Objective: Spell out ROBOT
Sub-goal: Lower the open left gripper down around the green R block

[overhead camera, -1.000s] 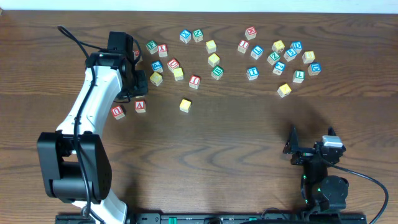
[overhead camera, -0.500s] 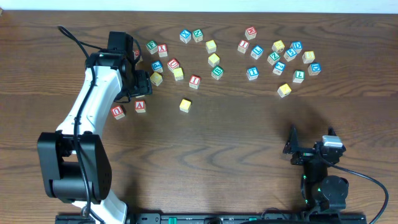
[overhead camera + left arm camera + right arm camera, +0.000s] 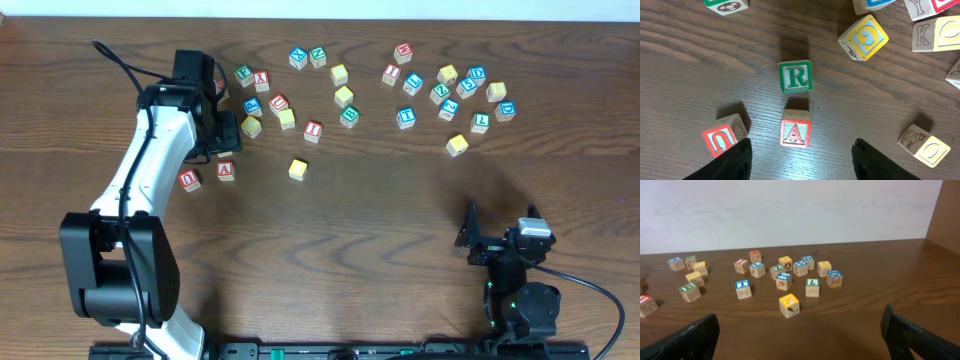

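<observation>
While wooden table [image 3: 400,220] held scattered blocks [image 3: 344,96], right gripper [image 3: 800,330] gaped wide, empty, well apart from them; left gripper [image 3: 801,147] hung jaws apart, empty, above red A cube [image 3: 795,133]; green R cube [image 3: 795,76] sat just beside A, untouched.

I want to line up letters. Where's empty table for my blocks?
The biggest bare patch of table lies between the left arm and the right arm, nearer than the lone yellow cube. Another gap runs from that cube to the yellow cube at right. Crowded: the far rows, and around R and A.
</observation>
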Tool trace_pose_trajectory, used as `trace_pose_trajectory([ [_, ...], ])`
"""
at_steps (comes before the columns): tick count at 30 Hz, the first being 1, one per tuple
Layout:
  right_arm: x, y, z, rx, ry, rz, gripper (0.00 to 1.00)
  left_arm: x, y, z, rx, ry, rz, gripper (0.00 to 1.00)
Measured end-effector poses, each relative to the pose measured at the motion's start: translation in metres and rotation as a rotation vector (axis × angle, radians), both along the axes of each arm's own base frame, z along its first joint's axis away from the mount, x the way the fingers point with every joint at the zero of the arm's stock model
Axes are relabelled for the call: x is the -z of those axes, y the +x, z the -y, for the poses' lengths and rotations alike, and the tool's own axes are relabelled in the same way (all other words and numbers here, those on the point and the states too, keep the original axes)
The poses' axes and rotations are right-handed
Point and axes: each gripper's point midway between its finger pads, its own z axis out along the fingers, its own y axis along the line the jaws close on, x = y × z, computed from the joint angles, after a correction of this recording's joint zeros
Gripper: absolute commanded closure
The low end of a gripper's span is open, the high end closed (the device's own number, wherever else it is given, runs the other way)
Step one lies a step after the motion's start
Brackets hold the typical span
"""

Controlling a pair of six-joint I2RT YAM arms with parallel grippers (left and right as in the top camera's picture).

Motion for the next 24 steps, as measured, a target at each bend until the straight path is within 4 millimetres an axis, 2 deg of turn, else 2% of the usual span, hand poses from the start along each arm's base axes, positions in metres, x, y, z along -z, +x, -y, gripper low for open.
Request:
trace_pose_trajectory([
  [15,0.000,0.000,0.000,0.000,0.000,0.000,0.01,0.000,0.013,0.001,0.000,-0.003,0.048,0.37],
  [24,0.000,0.000,0.000,0.000,0.000,0.000,0.01,0.041,0.012,0.001,0.000,0.003,-0.047,0.37],
])
